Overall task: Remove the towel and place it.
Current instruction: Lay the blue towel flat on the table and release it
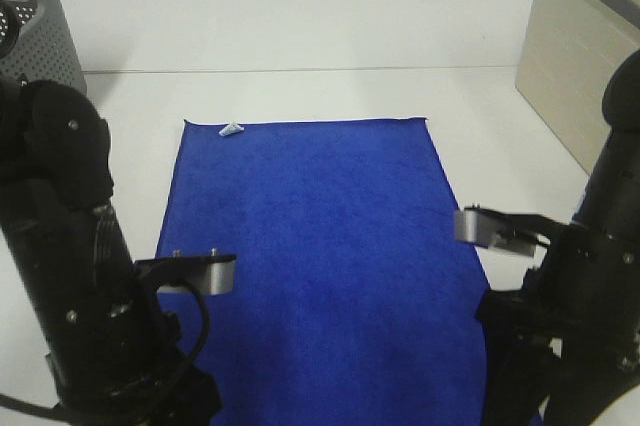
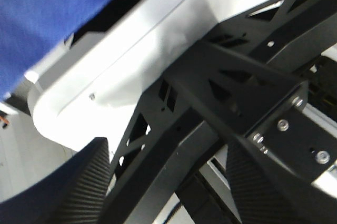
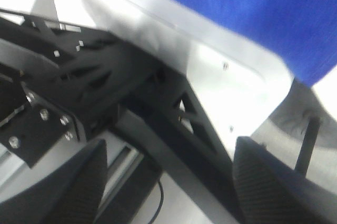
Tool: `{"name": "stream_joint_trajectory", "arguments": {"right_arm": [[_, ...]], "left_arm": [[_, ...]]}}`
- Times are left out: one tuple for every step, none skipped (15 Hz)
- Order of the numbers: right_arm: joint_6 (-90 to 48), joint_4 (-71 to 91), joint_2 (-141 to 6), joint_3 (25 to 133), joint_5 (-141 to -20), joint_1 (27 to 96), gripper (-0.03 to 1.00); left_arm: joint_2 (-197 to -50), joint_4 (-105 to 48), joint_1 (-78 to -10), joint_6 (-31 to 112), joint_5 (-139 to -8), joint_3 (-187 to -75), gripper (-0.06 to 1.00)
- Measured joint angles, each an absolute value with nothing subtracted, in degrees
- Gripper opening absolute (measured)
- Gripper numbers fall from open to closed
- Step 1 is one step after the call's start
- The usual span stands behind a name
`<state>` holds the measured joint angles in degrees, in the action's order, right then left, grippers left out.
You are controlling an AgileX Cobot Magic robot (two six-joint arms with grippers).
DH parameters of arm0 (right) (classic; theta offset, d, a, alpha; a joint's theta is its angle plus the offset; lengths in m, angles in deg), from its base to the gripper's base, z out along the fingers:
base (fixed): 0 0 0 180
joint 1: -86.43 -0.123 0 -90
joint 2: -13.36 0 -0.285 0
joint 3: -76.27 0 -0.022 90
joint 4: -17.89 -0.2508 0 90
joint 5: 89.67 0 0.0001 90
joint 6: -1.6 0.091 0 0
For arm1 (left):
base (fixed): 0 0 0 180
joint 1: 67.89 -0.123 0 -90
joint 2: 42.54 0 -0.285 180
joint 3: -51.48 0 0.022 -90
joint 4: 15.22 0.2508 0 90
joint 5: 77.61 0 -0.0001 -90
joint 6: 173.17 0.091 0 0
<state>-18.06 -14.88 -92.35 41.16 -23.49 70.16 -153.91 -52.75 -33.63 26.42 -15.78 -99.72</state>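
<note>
The royal-blue towel lies spread flat on the white table, its small white tag at the far left corner. Both arms stand at the towel's near end, the left arm by its left edge and the right arm by its right edge. In the left wrist view the left gripper is open with nothing between its fingers; towel blue shows beyond a white bar. The right gripper is also open and empty, with the towel past a white bar.
A grey perforated basket stands at the far left of the table. A beige cabinet sits at the far right. The black frame of each gripper fills the wrist views.
</note>
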Motion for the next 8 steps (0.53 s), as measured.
{"name": "stream_joint_trajectory", "arguments": {"right_arm": [[-17.43, -14.19, -90.11, 43.57, -23.43, 70.16, 0.67], [-16.68, -12.82, -88.22, 45.86, -23.38, 70.16, 0.69], [-14.68, -10.64, -86.39, 48.73, -23.26, 70.16, 0.74], [-12.5, -7.72, -85.18, 51.59, -23.2, 70.16, 0.81], [-9.86, -4.8, -84.55, 54.51, -23.2, 70.16, 0.89], [-6.88, -1.93, -84.32, 57.84, -23.2, 70.16, 0.93], [-3.67, 0.53, -84.32, 60.7, -23.09, 70.16, 0.95], [-1.67, 2.71, -84.32, 63.79, -22.75, 70.16, 0.95]], "left_arm": [[-153.91, -51.83, -33.63, 26.31, -15.15, -102.13, 0.61], [-153.91, -49.54, -33.63, 25.45, -14.64, -104.93, 0.61], [-153.97, -46.56, -33.63, 23.39, -14.58, -107.68, 0.61], [-153.97, -42.03, -33.63, 20.12, -14.52, -110.61, 0.62], [-153.97, -36.53, -33.63, 16.4, -14.52, -114.16, 0.64], [-153.97, -31.09, -33.63, 12.61, -14.75, -117.94, 0.67], [-153.97, -25.76, -33.63, 8.78, -14.98, -121.38, 0.68], [-154.03, -21.0, -33.69, 4.99, -15.1, -124.82, 0.69]]}}
